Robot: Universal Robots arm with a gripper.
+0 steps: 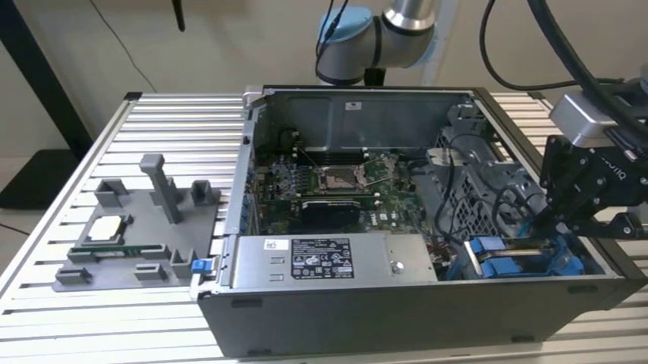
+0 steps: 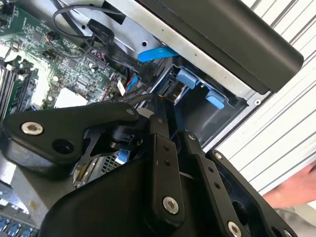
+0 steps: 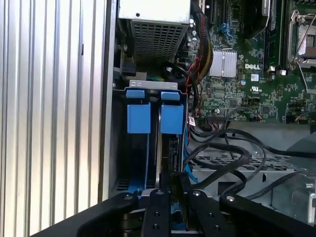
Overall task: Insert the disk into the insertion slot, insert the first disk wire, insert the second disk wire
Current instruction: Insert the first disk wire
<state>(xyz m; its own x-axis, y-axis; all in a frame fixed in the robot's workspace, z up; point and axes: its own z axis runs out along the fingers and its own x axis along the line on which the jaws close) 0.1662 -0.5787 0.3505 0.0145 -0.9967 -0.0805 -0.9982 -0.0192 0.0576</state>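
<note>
Jaws: my jaws hang just over the bay; they are ordered closed, I cannot tell on what.
Disk: the disk (image 3: 139, 118) stands on edge inside the insertion slot (image 1: 552, 254), at the case's (image 1: 405, 318) near corner on the exterior view's right.
Handling: I judge it stiff, weighty and shock-shy, best held by the blue carrier's edges.
Wires: soft black wires (image 3: 222, 150) lie loose beside it.

In the first wrist view the gripper (image 3: 170, 190) hid the near end of the insertion slot (image 3: 151, 85). The arm (image 1: 405, 19) ran off the exterior view's upper edge; a hand (image 2: 295, 190) was cropped by the edge of the second wrist view.
</note>
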